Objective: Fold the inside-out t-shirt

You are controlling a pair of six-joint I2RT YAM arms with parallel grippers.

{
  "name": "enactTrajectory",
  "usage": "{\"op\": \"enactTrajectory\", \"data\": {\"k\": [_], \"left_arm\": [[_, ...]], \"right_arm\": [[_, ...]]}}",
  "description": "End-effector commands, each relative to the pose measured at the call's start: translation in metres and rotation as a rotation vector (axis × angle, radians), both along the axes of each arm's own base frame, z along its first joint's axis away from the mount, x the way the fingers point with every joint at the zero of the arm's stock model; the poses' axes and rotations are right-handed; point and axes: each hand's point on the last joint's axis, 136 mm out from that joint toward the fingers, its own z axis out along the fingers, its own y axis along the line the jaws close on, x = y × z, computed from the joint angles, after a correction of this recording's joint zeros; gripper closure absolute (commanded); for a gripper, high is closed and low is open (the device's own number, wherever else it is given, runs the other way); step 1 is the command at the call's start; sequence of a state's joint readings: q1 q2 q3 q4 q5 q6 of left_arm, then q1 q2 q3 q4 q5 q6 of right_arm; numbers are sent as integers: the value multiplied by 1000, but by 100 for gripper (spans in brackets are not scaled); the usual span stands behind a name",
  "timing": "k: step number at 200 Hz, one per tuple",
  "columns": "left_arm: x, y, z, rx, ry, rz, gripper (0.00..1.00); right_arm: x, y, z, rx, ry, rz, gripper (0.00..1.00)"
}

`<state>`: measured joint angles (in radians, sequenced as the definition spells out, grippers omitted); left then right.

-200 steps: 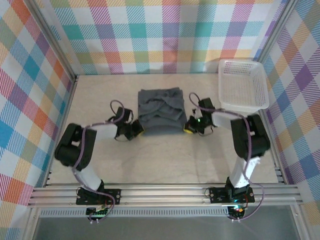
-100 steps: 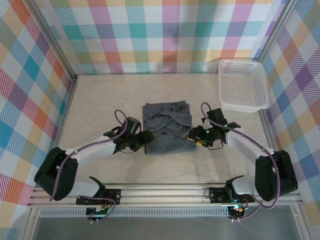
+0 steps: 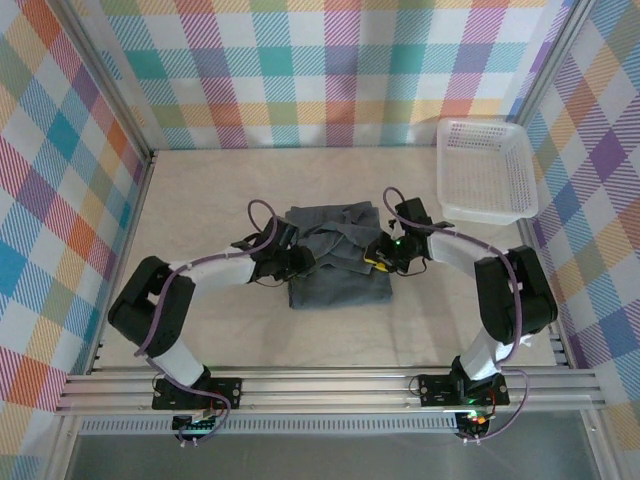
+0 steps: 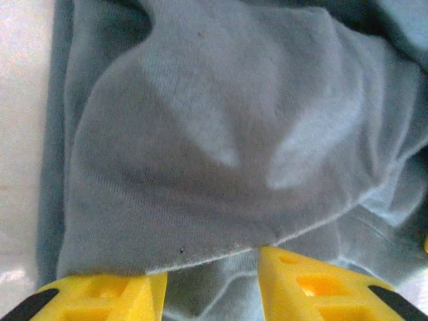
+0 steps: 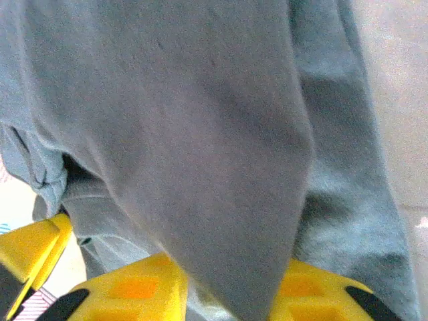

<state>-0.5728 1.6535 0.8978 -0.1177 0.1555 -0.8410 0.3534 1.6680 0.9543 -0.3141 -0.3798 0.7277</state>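
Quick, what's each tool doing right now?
Left tool: open, straddling the dark slate-grey cloth t-shirt edge.
Right tool: cannot tell; cloth fills its gap.

Your top camera is looking down from above the near edge, covering the whole table (image 3: 200, 200). Both wrist cameras are facing the shirt (image 3: 335, 285) at close range; all views are sharing it.

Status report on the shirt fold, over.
Left gripper at the hem of the dark slate-grey cloth t-shirt, grip unclear. Right gripper closing on a fold of it. Shirt a rumpled rectangle, mid-table. White plastic basket far right, clear of it.
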Motion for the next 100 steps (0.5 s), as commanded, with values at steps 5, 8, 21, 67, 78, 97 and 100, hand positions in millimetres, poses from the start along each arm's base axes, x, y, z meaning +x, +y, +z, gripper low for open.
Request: {"op": "enactTrajectory", "data": {"k": [5,8,21,67,78,97,100], "left_arm": [[19,9,0,18,-39,22,60],[20,9,1,18,-39,22,60],[19,11,4,13,-34,12,58],[-2,47,26,114,-63,33,47],[-1,50,24,101,-43,39,46],[4,42,17,74,-25,27,46],[5,40,16,68,-22,23,46]], "right_arm": [[12,10,18,38,-45,14,87],[12,10,18,37,-46,13,90],[12,11,20,46,-43,17,97],[14,13,19,51,-32,7,100],[16,13,20,55,-33,6,100],[17,14,21,50,-36,8,100],[17,14,21,49,-35,9,100]]}}
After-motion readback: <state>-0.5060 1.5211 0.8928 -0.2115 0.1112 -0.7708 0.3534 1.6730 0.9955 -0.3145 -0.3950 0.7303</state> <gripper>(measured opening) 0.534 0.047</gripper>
